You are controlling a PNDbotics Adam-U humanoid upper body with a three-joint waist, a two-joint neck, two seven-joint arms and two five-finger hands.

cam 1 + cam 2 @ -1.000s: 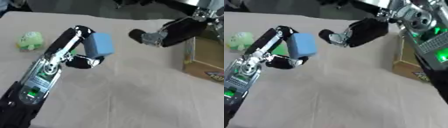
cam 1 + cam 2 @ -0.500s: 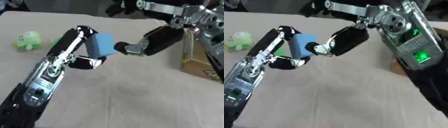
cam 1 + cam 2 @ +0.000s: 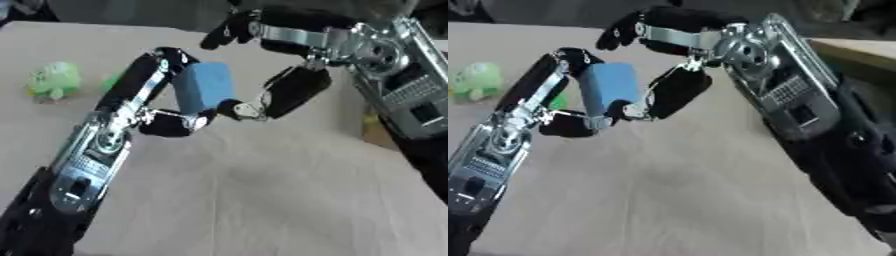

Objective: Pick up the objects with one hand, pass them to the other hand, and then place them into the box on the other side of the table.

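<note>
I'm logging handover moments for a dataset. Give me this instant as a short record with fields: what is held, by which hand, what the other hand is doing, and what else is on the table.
held object: blue block, lifted above the table
holding hand: left hand, fingers curled round the block
other hand: right hand, fingers reaching against the block's right side
handover state: both hands at the block; left not released
also on table: green toy at far left
box: cardboard box, partly hidden behind the right arm

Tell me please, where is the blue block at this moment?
The blue block is held above the table, left of centre, in the left hand, with the right hand touching its right side.
</note>
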